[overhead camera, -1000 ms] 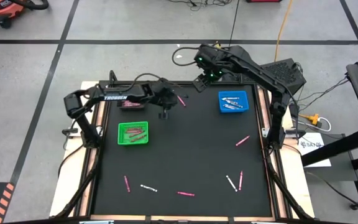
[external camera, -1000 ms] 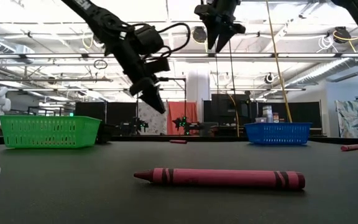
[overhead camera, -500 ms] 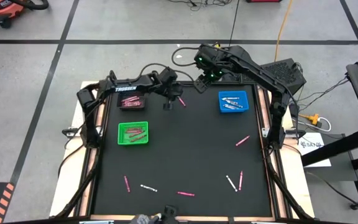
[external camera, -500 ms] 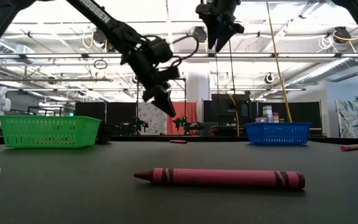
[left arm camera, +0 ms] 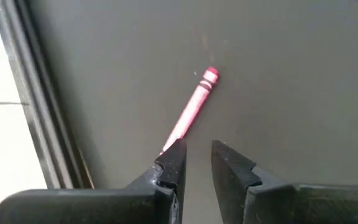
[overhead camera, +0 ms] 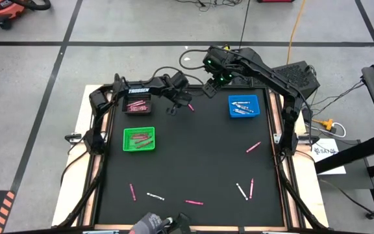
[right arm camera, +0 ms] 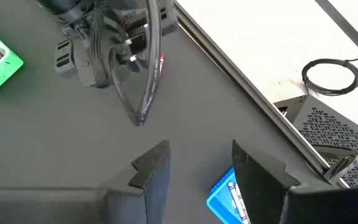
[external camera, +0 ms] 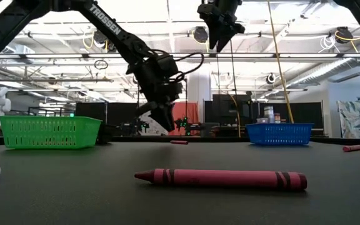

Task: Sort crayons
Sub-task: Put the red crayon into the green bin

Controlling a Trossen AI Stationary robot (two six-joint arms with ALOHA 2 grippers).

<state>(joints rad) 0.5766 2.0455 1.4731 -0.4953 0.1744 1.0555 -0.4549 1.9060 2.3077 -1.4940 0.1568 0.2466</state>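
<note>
A pink crayon (left arm camera: 192, 107) lies flat on the black mat close to the far edge (overhead camera: 189, 106). My left gripper (left arm camera: 197, 152) hangs just above its near end, slanting down, fingers a little apart and empty; it also shows in the overhead view (overhead camera: 172, 109) and the low view (external camera: 166, 124). The crayon's lower end runs behind one fingertip in the wrist view. My right gripper (right arm camera: 201, 155) waits open high over the far edge (overhead camera: 210, 89). Other pink and white crayons lie loose on the near half of the mat (overhead camera: 194, 203).
A green tray (overhead camera: 139, 139) and a dark tray (overhead camera: 137, 104) holding pink and reddish crayons stand at the left. A blue tray (overhead camera: 243, 106) with white crayons stands at the far right. One pink crayon (external camera: 220, 179) lies close to the low camera.
My left gripper has swung toward the table's far edge and the pink crayon there, sinking lower and rolling about its own axis. Its finger gap looks the same. The right arm has kept its place.
</note>
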